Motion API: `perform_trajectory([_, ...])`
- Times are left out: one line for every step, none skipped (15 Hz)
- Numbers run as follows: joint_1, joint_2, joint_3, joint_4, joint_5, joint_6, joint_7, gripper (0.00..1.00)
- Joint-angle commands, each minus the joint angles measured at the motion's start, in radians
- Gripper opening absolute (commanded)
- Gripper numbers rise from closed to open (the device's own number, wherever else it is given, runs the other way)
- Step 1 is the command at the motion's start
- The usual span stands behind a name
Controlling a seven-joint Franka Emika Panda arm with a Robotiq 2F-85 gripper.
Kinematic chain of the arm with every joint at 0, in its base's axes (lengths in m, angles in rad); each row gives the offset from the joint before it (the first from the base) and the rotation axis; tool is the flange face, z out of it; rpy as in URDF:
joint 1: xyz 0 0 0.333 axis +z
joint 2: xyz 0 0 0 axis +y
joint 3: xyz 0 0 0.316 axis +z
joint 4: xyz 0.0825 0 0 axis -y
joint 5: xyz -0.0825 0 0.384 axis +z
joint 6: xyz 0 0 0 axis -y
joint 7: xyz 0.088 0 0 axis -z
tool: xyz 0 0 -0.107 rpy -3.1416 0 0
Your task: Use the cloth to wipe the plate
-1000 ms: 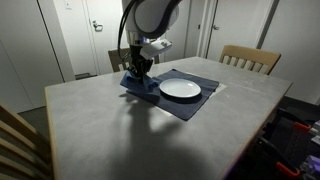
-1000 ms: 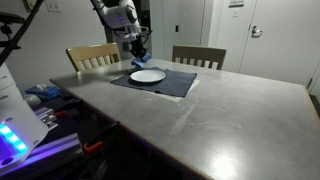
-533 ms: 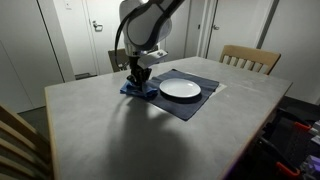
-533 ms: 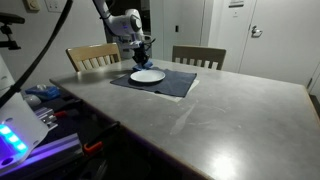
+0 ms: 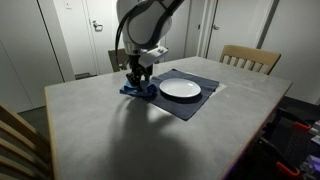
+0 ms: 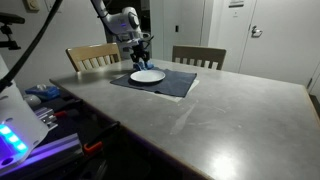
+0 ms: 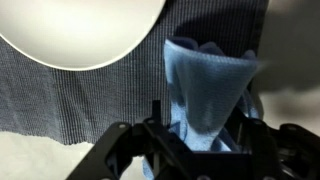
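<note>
Room: pale walls, white doors (image 5: 95, 35) behind the table in an ext. view.
Table (image 5: 120, 130): grey top, seen in both ext. views. Wooden chair (image 5: 15, 135) at near left corner, another chair (image 5: 250, 58) at far right.
Placemat (image 5: 190, 103): dark, lies flat on the far part of the table. Ribbed weave shows in wrist view (image 7: 70, 100).
Gripper (image 5: 138, 78): points down over the left corner of the placemat, left of the plate. Jaws opening on the cloth. In wrist view (image 7: 200, 140) the blue fabric is bunched between both fingers (image 7: 155, 128).
Cloth (image 5: 140, 90): light blue, bunched under the gripper. Lower end looks to be on the placemat; contact not certain. Wrist view (image 7: 205, 85): cloth sits beside the plate, apart from its rim, w/ a strip of mat between.
Plate (image 5: 181, 89): white, round, on the placemat, just right of gripper and cloth. Wrist view (image 7: 80, 30): fills upper left, surface bare.
Opposite ext. view: plate (image 6: 148, 76) in front of and below the gripper (image 6: 140, 58); blue cloth visible just behind the plate.
</note>
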Motion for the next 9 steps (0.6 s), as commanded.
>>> perform_trajectory([0.02,-0.101,-0.017,-0.135,-0.039,0.033,0.019,0.94])
perform_trajectory([0.017,-0.113,-0.012,-0.153,-0.043,0.04,0.015,0.98])
perform_trajectory([0.014,-0.127,-0.008,-0.17,-0.045,0.043,0.011,1.0])
perform_trajectory([0.013,-0.144,-0.006,-0.189,-0.05,0.046,0.005,1.0])
perform_trajectory([0.014,-0.155,-0.006,-0.206,-0.057,0.054,0.006,1.0])
perform_trajectory([0.014,-0.17,-0.006,-0.221,-0.066,0.057,0.004,1.0])
perform_trajectory([0.013,-0.178,-0.006,-0.233,-0.073,0.064,0.003,1.0])
perform_trajectory([0.011,-0.186,-0.005,-0.245,-0.081,0.072,-0.004,1.0])
perform_trajectory([0.008,-0.192,-0.003,-0.255,-0.088,0.079,-0.011,1.0])
